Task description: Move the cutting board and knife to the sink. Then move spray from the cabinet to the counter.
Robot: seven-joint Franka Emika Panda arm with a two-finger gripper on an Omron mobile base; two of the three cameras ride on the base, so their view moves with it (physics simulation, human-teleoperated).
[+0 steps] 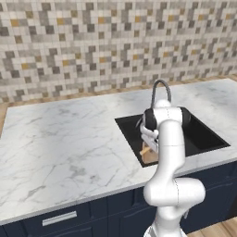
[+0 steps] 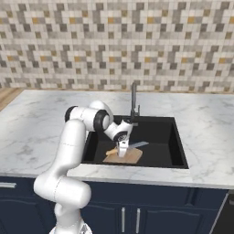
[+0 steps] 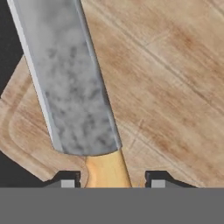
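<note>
Gripper (image 2: 122, 153) down in sink (image 2: 171, 151), jaws parted either side of knife (image 3: 74, 83) handle, not pinching. Knife flat on cutting board (image 3: 166, 87), near sink's front edge.

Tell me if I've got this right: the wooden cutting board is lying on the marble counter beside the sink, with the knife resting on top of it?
Not quite. The cutting board lies inside the black sink, not on the counter; the right base view shows it on the basin floor. The knife does rest on it, as the hand view shows.
</note>
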